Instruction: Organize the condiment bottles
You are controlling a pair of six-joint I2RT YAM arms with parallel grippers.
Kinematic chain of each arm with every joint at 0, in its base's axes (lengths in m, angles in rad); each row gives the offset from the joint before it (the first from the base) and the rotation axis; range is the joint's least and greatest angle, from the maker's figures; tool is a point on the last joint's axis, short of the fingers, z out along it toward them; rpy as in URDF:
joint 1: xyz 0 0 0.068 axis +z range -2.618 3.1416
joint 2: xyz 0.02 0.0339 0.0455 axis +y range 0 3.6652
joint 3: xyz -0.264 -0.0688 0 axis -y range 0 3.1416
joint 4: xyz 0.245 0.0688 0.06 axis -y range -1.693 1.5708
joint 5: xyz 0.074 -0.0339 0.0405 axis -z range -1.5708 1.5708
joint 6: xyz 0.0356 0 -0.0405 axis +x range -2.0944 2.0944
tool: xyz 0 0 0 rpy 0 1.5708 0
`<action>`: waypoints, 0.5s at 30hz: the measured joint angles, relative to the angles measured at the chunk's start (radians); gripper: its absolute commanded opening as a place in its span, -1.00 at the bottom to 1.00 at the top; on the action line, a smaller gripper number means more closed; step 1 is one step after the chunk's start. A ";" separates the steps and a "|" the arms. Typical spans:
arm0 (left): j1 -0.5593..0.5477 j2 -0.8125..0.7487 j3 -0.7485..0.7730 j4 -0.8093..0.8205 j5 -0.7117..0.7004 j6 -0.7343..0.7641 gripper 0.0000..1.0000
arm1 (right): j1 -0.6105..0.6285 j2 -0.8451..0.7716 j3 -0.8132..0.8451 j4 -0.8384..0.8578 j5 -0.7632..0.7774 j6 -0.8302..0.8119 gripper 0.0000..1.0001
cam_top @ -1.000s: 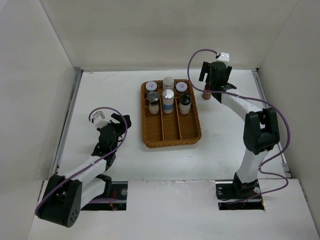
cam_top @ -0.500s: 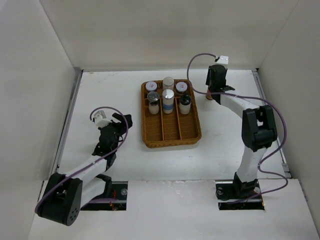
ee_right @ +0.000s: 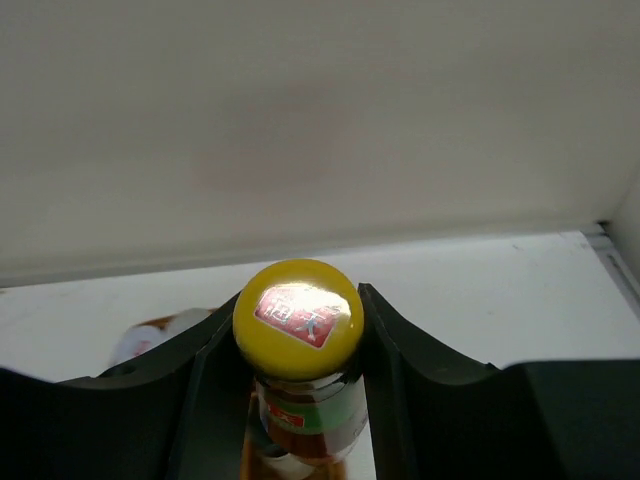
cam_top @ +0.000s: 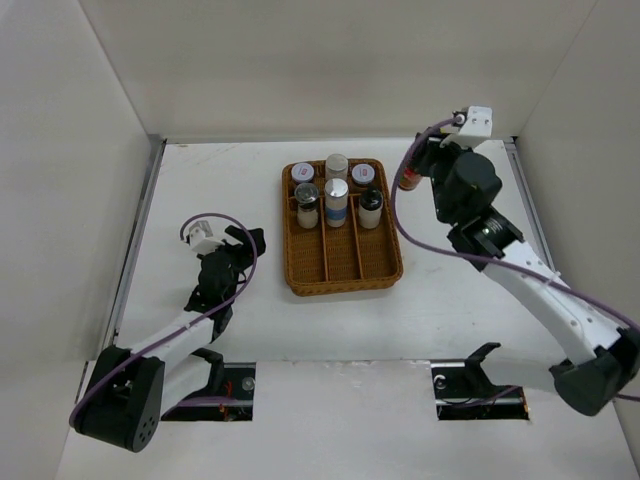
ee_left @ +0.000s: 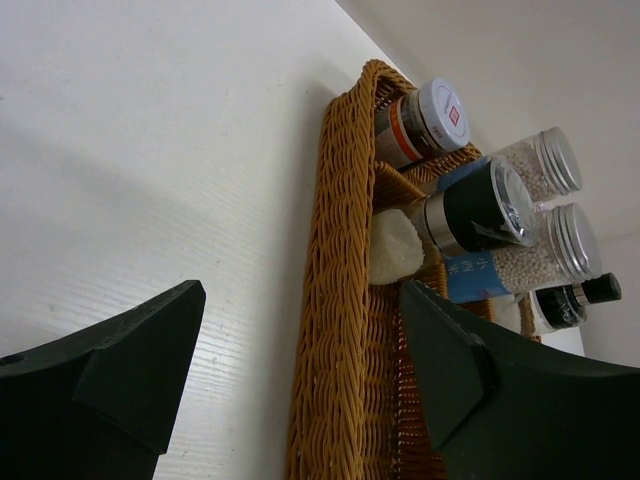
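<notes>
My right gripper (ee_right: pixel 297 345) is shut on the neck of the red sauce bottle (ee_right: pixel 300 420), just under its yellow cap (ee_right: pixel 297 317). In the top view this bottle (cam_top: pixel 408 181) hangs right of the wicker tray (cam_top: pixel 344 285), off the table. In the tray's far end stand two red-labelled jars (cam_top: pixel 302 174) (cam_top: pixel 361 173), a grey-lidded shaker (cam_top: pixel 306 200), two silver-capped blue-banded bottles (cam_top: pixel 336 200) (cam_top: pixel 336 163) and a black-capped bottle (cam_top: pixel 371 205). My left gripper (cam_top: pixel 243 247) is open and above the table left of the tray, nothing between its fingers (ee_left: pixel 110 380).
White walls close in the table on the left, back and right. The tray's near half holds nothing. In the left wrist view the tray's woven rim (ee_left: pixel 340 300) runs between my fingers' line of sight, with the shaker (ee_left: pixel 480 205) and a jar (ee_left: pixel 430 120) beyond.
My right gripper closed on the red sauce bottle and raised it off the table, the right arm swinging up and to the right. The left arm stayed still.
</notes>
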State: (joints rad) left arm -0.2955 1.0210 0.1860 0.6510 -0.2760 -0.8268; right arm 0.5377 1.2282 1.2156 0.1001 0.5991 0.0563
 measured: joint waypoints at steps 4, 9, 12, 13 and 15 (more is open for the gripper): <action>0.000 0.000 0.000 0.001 0.002 0.000 0.57 | 0.162 -0.085 0.000 0.006 -0.001 0.000 -0.37; 0.005 0.000 0.000 0.000 0.005 0.000 0.57 | 0.317 -0.051 -0.043 0.021 0.000 0.004 -0.38; 0.009 -0.002 0.000 0.000 0.005 -0.001 0.57 | 0.379 0.011 -0.119 0.075 -0.001 0.013 -0.38; 0.009 -0.003 0.000 0.000 0.005 -0.001 0.57 | 0.397 0.039 -0.148 0.093 0.000 0.018 -0.38; 0.009 -0.004 0.000 0.001 0.005 -0.001 0.57 | 0.420 0.093 -0.192 0.108 -0.001 0.025 -0.39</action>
State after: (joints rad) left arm -0.2863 1.0172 0.1860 0.6521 -0.2707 -0.8280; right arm 0.9581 1.3216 1.0237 0.2085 0.5980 0.0814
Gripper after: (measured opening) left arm 0.782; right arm 0.479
